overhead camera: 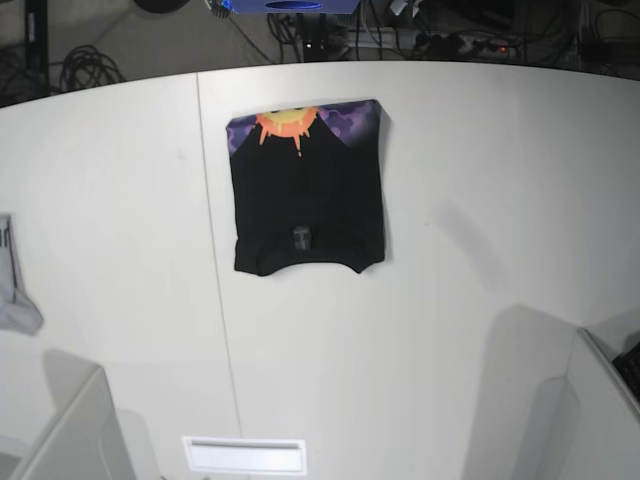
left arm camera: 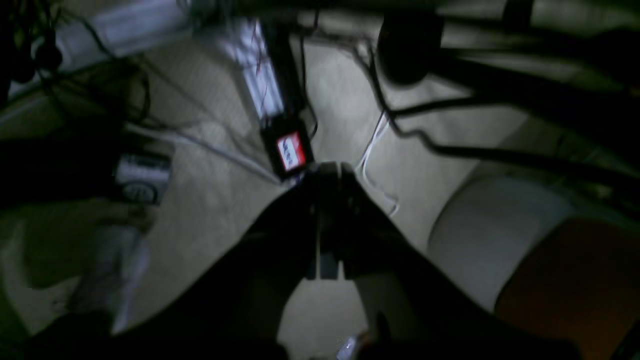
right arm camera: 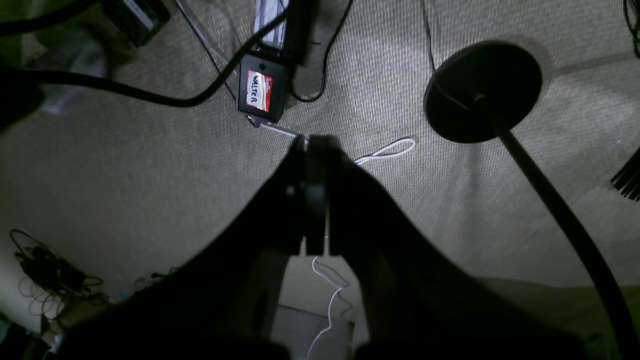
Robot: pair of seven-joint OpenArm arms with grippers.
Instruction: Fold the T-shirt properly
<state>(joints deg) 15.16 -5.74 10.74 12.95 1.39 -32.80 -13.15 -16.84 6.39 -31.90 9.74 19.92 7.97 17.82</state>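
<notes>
The black T-shirt (overhead camera: 308, 200) lies folded into a rectangle on the white table (overhead camera: 480, 200), in the base view at the far middle. A strip of purple print with an orange sun (overhead camera: 290, 122) shows along its far edge. My left gripper (left arm camera: 327, 172) is shut and empty, pointing at the carpet floor, away from the shirt. My right gripper (right arm camera: 312, 145) is also shut and empty over the floor. The shirt shows in neither wrist view. Only arm covers show at the base view's bottom corners.
A small light-grey cloth (overhead camera: 12, 285) lies at the table's left edge. A white slot plate (overhead camera: 245, 455) sits at the front edge. On the floor are a black box with a red-white label (right arm camera: 260, 92), a round black stand base (right arm camera: 482, 90) and cables.
</notes>
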